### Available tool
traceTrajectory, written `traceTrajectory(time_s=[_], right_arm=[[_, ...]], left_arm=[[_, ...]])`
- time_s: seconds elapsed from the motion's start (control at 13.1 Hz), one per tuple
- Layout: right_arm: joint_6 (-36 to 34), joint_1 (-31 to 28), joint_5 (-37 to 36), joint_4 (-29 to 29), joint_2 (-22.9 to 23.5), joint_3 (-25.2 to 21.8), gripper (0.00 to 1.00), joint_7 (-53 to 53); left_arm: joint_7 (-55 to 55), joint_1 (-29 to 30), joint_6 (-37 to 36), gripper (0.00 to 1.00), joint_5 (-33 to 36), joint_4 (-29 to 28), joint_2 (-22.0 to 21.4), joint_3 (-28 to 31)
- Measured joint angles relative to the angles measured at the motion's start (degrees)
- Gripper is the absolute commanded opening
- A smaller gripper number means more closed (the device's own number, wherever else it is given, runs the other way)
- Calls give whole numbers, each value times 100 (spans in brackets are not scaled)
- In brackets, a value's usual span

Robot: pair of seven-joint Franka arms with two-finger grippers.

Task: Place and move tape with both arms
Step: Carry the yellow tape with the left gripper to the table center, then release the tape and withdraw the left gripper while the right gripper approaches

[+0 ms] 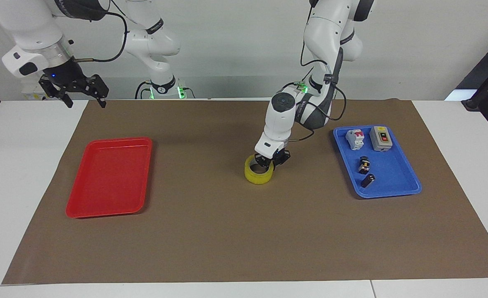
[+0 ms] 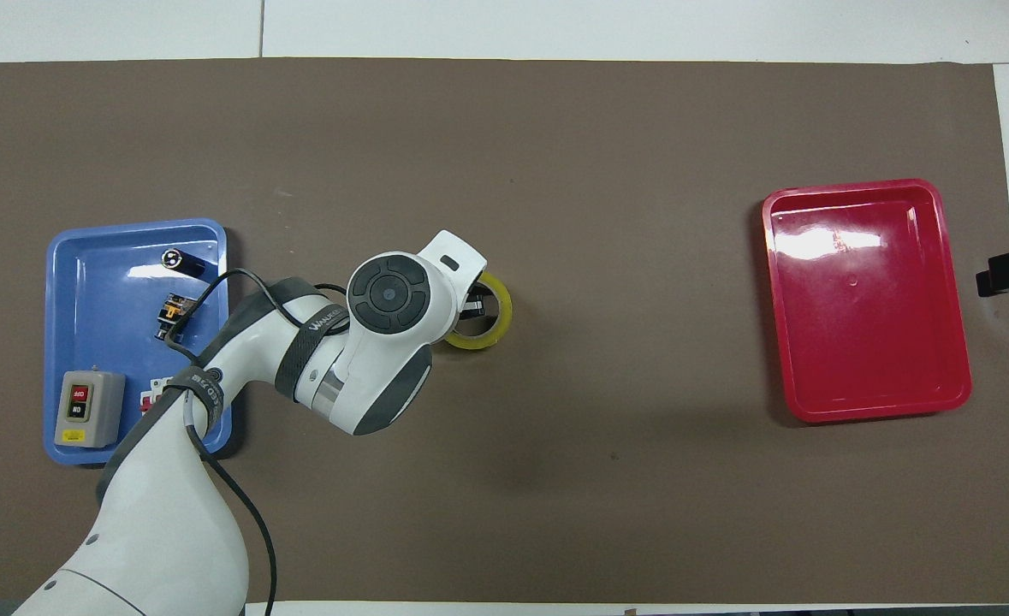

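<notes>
While my left pincer (image 1: 270,160) grips the yellow tape roll (image 1: 259,174) by its wall, with one finger inside the ring and one outside, the roll is at the middle of the brown mat (image 1: 210,231) that covers the desk (image 1: 16,165). If the roll already rests on the mat or is just above it, I cannot tell. It is flat, with the open core looking up, between the blue tray (image 1: 397,186) and the red tray (image 1: 107,207), and it is closer to the blue one.

The blue tray is at my left arm's end of the desk. In it I see a grey switch box (image 1: 381,138) with a red and a black button, a white circuit breaker (image 1: 354,138) with a red lever beside it, a small black-and-yellow part (image 1: 364,164) and a small black cylinder (image 1: 367,180). The red tray is at my right arm's end.

My right arm waits. Its pincer (image 1: 83,92) hangs with the fingers spread apart and nothing between them, high over the mat at that end, about midway between front and back.
</notes>
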Motion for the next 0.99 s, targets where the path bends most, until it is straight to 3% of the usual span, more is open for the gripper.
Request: traceTrajectory(time_s=[0.23, 0.46, 0.76, 0.99], right_arm=[[39, 0, 0, 1, 0, 82, 100, 0], [257, -5, 2, 1, 4, 426, 100, 110], [641, 6, 16, -3, 119, 1781, 100, 1727], [1306, 11, 9, -70, 500, 2848, 100, 2960]], left_arm=[[-5, 32, -14, 100, 0, 44, -53, 28], [134, 319, -691, 100, 0, 124, -581, 81], [1304, 1242, -2002, 100, 1, 132, -1631, 113], [2312, 2115, -2667, 100, 1, 136, -2153, 156]])
